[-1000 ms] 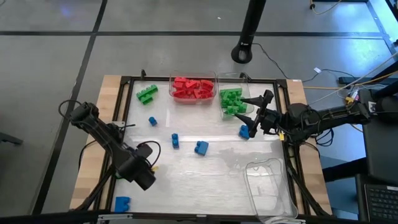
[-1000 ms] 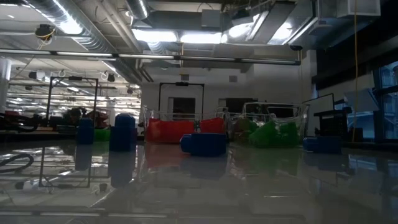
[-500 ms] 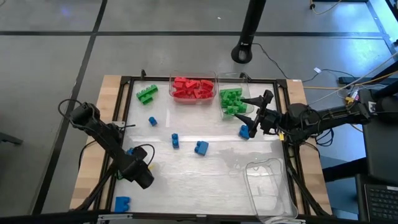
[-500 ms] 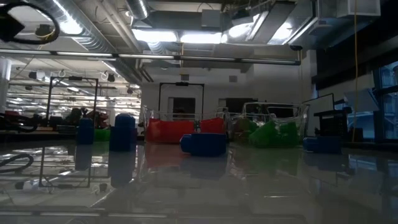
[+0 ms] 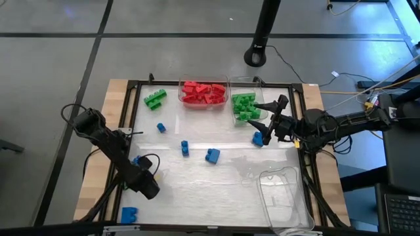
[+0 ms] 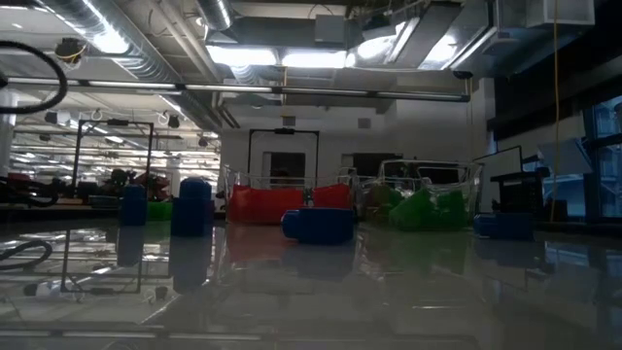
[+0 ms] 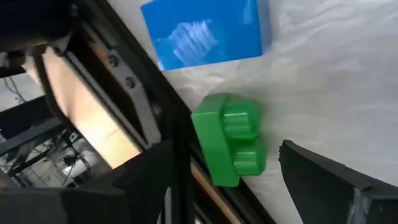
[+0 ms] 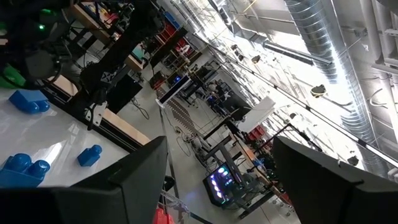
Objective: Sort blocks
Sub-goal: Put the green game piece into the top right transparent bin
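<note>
Grey concrete floor surrounds the table (image 5: 216,196), a glossy white sheet framed in black on a wooden top. In the high view the bin of red blocks (image 5: 203,93) and the bin of green blocks (image 5: 245,106) sit at 12 and 1 o'clock, and an empty clear bin (image 5: 282,193) at 5 o'clock. A loose green cluster (image 5: 155,98) lies at 11 o'clock and loose blue blocks (image 5: 212,155) are scattered about the middle. The left gripper (image 5: 146,185), at 8 o'clock, has crept slightly toward the table's left rail over the last second. The right gripper (image 5: 266,121) has not moved: it hangs at 2 o'clock by the green bin, spread and empty, with a blue block (image 5: 257,138) just beside one finger. The low view shows no gripper, only the mirror-like surface, the filled bins and blue blocks against a dim workshop with ceiling lights; a cable loop (image 6: 29,78) has shifted at the upper left. In the left wrist view the left gripper (image 7: 225,145) stands released with a green block (image 7: 230,140) between its parted fingers (image 7: 143,180), not yet pinched, hard against the black frame, and a blue block (image 7: 205,31) just beyond. That small shift looks like the last alignment before a grasp, so this green piece is probably next for sorting. The right wrist view tilts up into the room's ducts and racks, with the fingers (image 8: 124,186) apart and nothing held.
</note>
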You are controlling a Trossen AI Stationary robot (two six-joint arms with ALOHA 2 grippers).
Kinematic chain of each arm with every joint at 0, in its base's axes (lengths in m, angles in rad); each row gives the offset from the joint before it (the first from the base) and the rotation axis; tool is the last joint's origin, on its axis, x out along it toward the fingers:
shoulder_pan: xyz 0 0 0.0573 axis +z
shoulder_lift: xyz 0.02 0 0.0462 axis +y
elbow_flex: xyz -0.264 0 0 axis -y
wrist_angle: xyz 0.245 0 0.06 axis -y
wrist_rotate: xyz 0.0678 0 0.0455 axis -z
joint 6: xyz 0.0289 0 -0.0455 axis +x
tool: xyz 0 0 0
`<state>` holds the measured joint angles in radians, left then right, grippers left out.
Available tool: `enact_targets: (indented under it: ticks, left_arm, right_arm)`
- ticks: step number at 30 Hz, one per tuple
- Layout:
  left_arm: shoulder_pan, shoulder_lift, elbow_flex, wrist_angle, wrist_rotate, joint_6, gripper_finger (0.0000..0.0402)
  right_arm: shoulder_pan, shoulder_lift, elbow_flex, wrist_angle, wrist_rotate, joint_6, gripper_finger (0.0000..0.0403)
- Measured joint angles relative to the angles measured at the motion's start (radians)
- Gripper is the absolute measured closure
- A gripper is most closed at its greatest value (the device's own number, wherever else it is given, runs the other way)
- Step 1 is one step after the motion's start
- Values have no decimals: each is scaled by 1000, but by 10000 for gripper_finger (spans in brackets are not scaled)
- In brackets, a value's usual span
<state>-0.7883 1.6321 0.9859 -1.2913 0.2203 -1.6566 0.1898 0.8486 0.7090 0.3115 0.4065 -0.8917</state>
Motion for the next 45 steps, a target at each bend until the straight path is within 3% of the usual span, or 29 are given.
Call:
enact_targets:
  ticks: [27, 34, 45]
  left_arm:
    - [-9, -3, -177, 283, 93, -39, 123]
    - [-12, -3, -172, 326, 100, 3, 123]
    - [-42, 0, -179, 339, 201, 11, 127]
  right_arm:
    - [0, 0, 0, 0, 0, 0, 114]
    - [0, 0, 0, 0, 0, 0, 114]
    - [0, 0, 0, 0, 0, 0, 114]
